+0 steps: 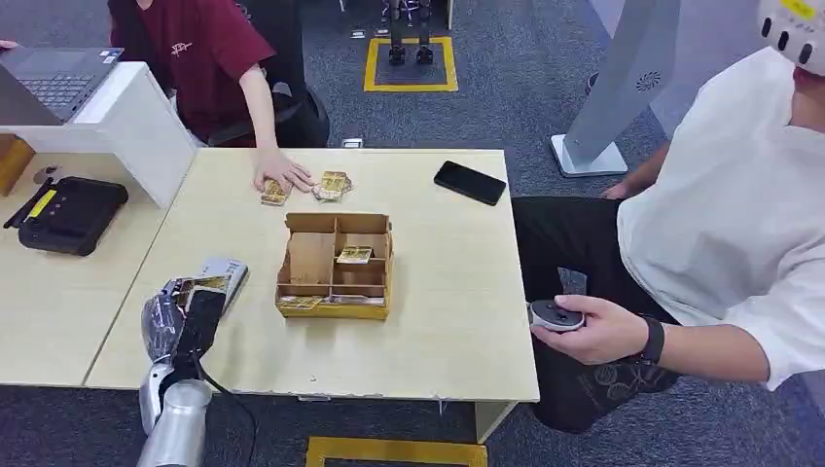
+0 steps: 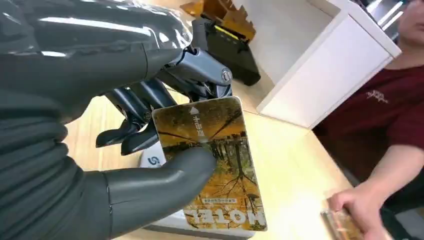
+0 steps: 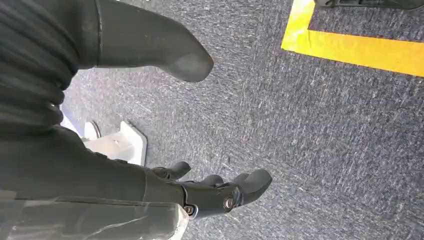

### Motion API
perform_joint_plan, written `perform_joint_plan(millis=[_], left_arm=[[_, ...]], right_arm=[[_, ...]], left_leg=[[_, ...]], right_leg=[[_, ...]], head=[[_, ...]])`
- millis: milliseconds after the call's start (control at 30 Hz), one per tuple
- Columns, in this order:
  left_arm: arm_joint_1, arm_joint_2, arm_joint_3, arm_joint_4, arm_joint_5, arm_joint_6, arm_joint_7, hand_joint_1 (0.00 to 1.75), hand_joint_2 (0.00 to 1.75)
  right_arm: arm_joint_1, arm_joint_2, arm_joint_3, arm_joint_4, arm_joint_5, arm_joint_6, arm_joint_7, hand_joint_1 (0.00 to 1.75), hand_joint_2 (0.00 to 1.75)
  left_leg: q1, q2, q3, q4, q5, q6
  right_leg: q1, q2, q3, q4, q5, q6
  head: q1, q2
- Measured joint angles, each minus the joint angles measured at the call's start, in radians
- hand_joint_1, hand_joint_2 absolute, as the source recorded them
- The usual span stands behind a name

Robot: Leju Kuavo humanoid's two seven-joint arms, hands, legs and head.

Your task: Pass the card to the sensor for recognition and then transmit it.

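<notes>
The left arm (image 1: 173,423) is a silver metal tube with a smooth rounded cuff, and a thin black cable (image 1: 222,387) loops out beside it. Above the cuff sits the left hand (image 1: 185,313), dark grey and glossy, partly wrapped in clear, crinkled film. In the left wrist view the hand has a grey ribbed cover (image 2: 35,165), a thick matte grey thumb (image 2: 165,175) and darker glossy fingers (image 2: 135,100) hinged on a grey metal bracket with a round silver screw (image 2: 226,75). The right hand (image 3: 200,192) has the same ribbed cover, a blunt grey thumb (image 3: 165,47), dark fingers with small round screws, and clear film over its back.
</notes>
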Motion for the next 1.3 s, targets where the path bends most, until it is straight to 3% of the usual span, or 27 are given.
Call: perform_joint_plan(millis=[233, 333, 533, 733, 1300], left_arm=[[-0.03, -0.022, 0.054, -0.056, 0.094, -0.098, 0.078, 1.75, 1.75], [-0.054, -0.022, 0.079, -0.057, 0.091, -0.109, 0.131, 1.75, 1.75], [-0.083, -0.022, 0.103, -0.057, 0.094, -0.121, 0.154, 1.75, 1.75], [-0.117, -0.022, 0.125, -0.043, 0.045, -0.114, 0.199, 1.75, 1.75], [-0.173, 0.011, 0.181, 0.158, -0.114, -0.074, 0.265, 1.75, 1.75]], right_arm=[[0.0, 0.0, 0.003, 0.0, 0.011, 0.005, 0.0, 0.0, 1.75], [0.0, 0.0, 0.008, 0.0, 0.018, 0.012, 0.0, 0.0, 1.75], [0.0, 0.0, 0.02, 0.0, 0.021, 0.015, 0.0, 0.0, 1.75], [-0.001, 0.0, 0.026, 0.0, 0.031, 0.016, -0.002, 0.0, 1.75], [-0.003, 0.005, 0.041, 0.0, 0.048, 0.018, -0.006, 0.0, 1.75]], left_leg=[[0.0, 0.0, 0.0, 0.0, 0.0, 0.0], [0.0, 0.0, 0.0, 0.0, 0.0, 0.0], [0.0, 0.0, 0.0, 0.0, 0.0, 0.0], [0.0, 0.0, 0.0, 0.0, 0.0, 0.0], [0.0, 0.0, 0.0, 0.0, 0.0, 0.0]], right_leg=[[0.0, 0.0, 0.0, 0.0, 0.0, 0.0], [0.0, 0.0, 0.0, 0.0, 0.0, 0.0], [0.0, 0.0, 0.0, 0.0, 0.0, 0.0], [0.0, 0.0, 0.0, 0.0, 0.0, 0.0], [0.0, 0.0, 0.0, 0.0, 0.0, 0.0]], head=[[0.0, 0.0], [0.0, 0.0], [0.0, 0.0], [0.0, 0.0], [0.0, 0.0]])
